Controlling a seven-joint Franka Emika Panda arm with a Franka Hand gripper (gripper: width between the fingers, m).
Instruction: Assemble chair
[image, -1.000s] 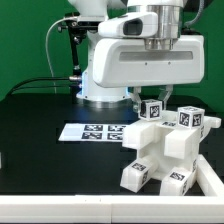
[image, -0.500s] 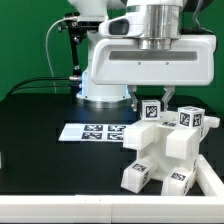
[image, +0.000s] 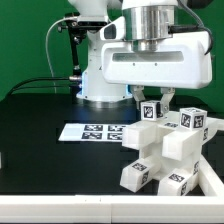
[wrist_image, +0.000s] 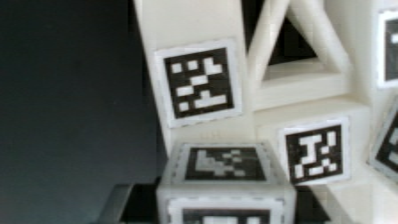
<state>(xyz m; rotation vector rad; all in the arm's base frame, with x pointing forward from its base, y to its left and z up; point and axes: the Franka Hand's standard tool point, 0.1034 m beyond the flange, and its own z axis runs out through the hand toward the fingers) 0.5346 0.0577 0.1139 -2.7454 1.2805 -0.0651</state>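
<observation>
Chair (image: 165, 150) assembly, partly joined, on the black worktop (image: 50, 150) at the exterior view's right.

White blocky body carries black-and-white square tags; two legs point toward the camera, each with a tag on its end. The marker board (image: 95, 131) lies flat just beside it, toward the exterior view's left. The claw (image: 150, 100) hangs directly above the upper part of the chair; its fingers are a little apart, closed on a tagged cube. The wrist view shows a cross-braced panel (wrist_image: 294, 45) and tagged faces at close range.
</observation>
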